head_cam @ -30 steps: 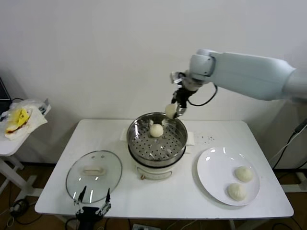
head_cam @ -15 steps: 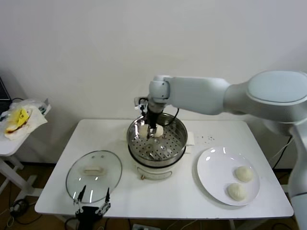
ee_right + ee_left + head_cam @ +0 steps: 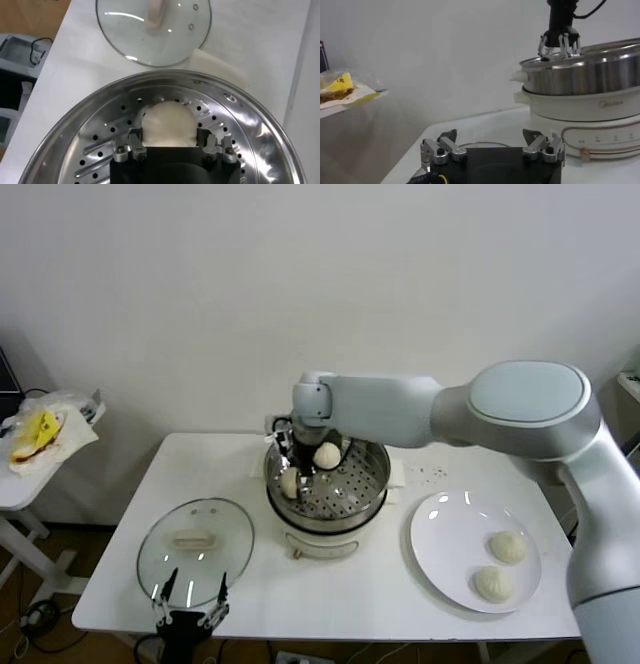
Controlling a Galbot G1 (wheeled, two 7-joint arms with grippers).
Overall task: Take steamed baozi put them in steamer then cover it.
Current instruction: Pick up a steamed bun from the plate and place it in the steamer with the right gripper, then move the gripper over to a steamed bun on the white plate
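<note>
My right gripper (image 3: 291, 484) reaches down into the steamer (image 3: 372, 492), at its left side. Its pads sit against both flanks of a cream baozi (image 3: 167, 122), which is low on the perforated floor. A second baozi (image 3: 327, 455) lies at the back of the steamer. Two more baozi (image 3: 508, 546) (image 3: 493, 583) rest on the white plate (image 3: 445, 534). The glass cover (image 3: 196, 549) lies flat on the table at front left. My left gripper (image 3: 492, 145) hangs open and empty at the table's front edge, just before the cover.
A side table at far left holds a plastic bag with yellow contents (image 3: 40, 434). The steamer's white pot base (image 3: 580, 107) stands mid-table. A white handle juts from each side of the pot.
My right arm swung from above the steamer's back right rim to its left side and lowered the baozi to the perforated floor. The left arm stayed still.
</note>
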